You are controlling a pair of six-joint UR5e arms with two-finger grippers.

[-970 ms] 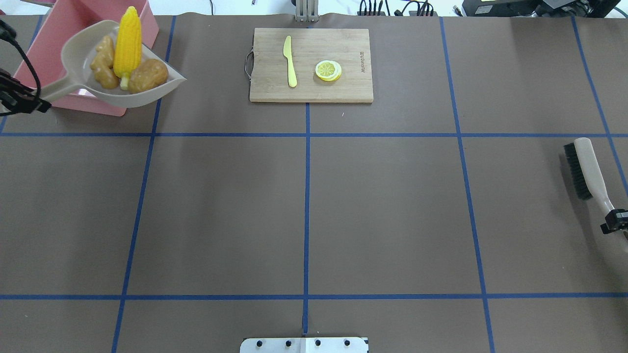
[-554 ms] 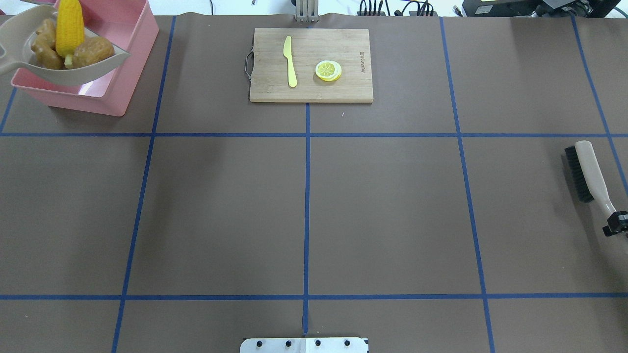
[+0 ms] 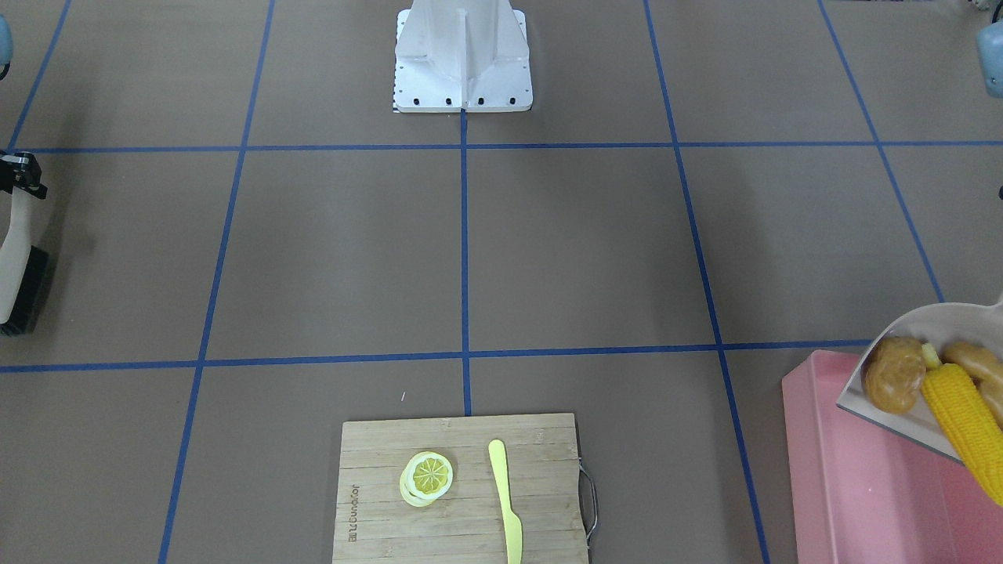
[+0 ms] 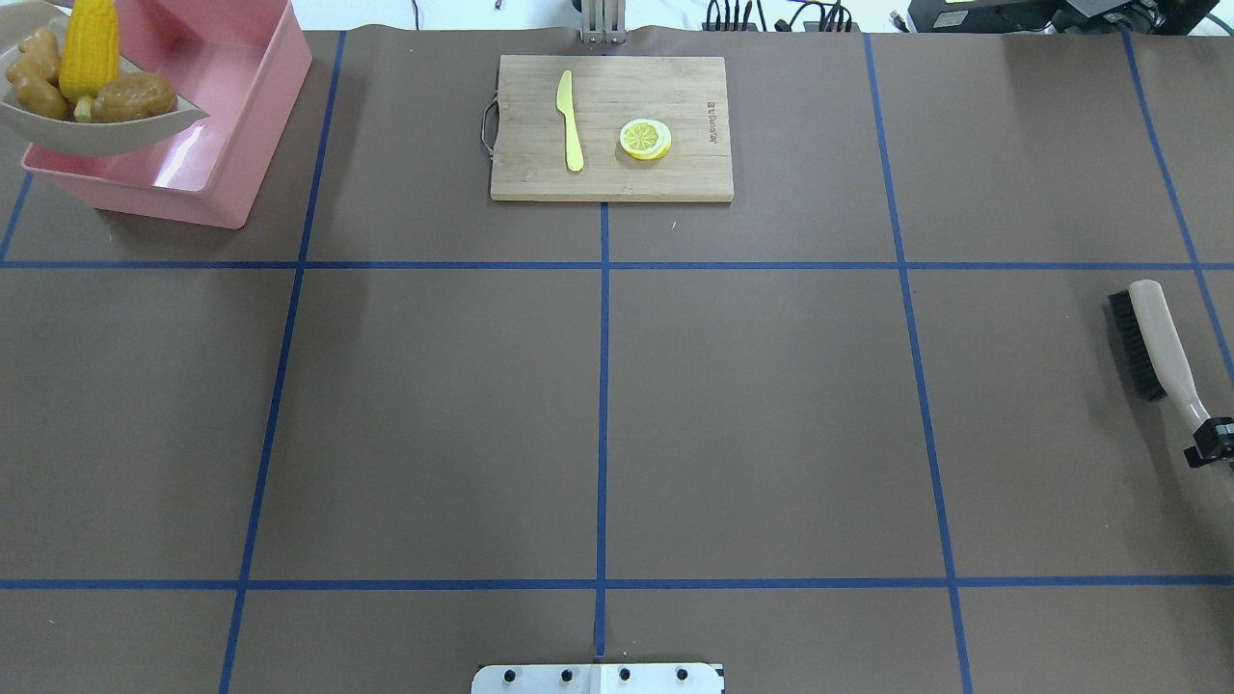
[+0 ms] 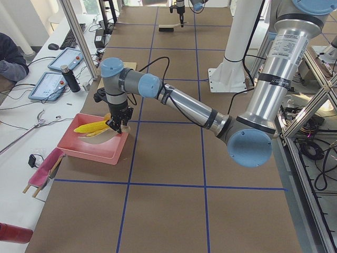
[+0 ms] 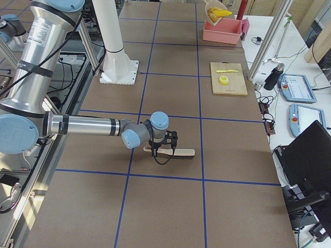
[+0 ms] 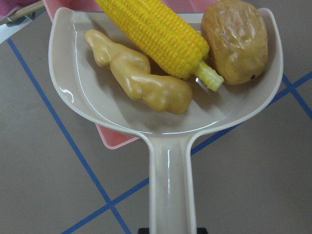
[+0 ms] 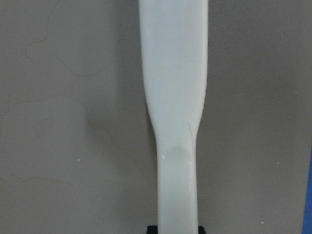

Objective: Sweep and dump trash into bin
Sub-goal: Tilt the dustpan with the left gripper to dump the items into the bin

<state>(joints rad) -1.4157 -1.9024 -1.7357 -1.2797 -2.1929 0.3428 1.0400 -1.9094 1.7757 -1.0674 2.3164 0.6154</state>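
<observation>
The beige dustpan (image 4: 96, 135) is held over the near-left corner of the pink bin (image 4: 241, 116). It carries the trash: the corn cob (image 7: 156, 34), the potato (image 7: 236, 41) and the ginger root (image 7: 141, 80). My left gripper (image 7: 171, 230) is shut on the dustpan's handle; it is off the edge of the overhead view. My right gripper (image 4: 1213, 441) is shut on the handle of a brush (image 4: 1152, 337), which lies low at the table's right edge.
A wooden cutting board (image 4: 675, 96) lies at the far middle with a pale yellow knife (image 4: 571, 120) and a lemon slice (image 4: 645, 138) on it. The robot's base plate (image 4: 598, 678) is at the near edge.
The dustpan with the three toy foods has moved left and further over the bin. The brush and right gripper have shifted slightly towards the robot.
</observation>
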